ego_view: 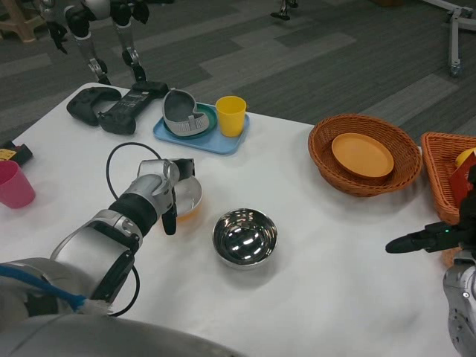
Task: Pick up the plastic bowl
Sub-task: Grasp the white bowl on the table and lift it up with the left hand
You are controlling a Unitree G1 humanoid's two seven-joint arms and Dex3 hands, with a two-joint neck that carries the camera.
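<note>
Head view over the white surface (335, 245). The left hand (172, 190) reaches forward and lies over the plastic bowl (190, 201), a pale, orange-tinted bowl standing upright near the middle of the surface, just left of the shiny metal bowl (245, 237) and apart from it. The fingers drape over the bowl's near rim; whether they actually clamp it cannot be told, since the hand hides most of the contact. The bowl appears to rest on the surface, so the step in hand is judged to be the grasp, with the lift not yet begun. The next move calls for a firm pinch on the rim, then a straight rise that keeps clear of the metal bowl. The right hand (424, 239) waits low at the right edge near the wicker basket (362, 158), fingers extended, holding nothing.
</note>
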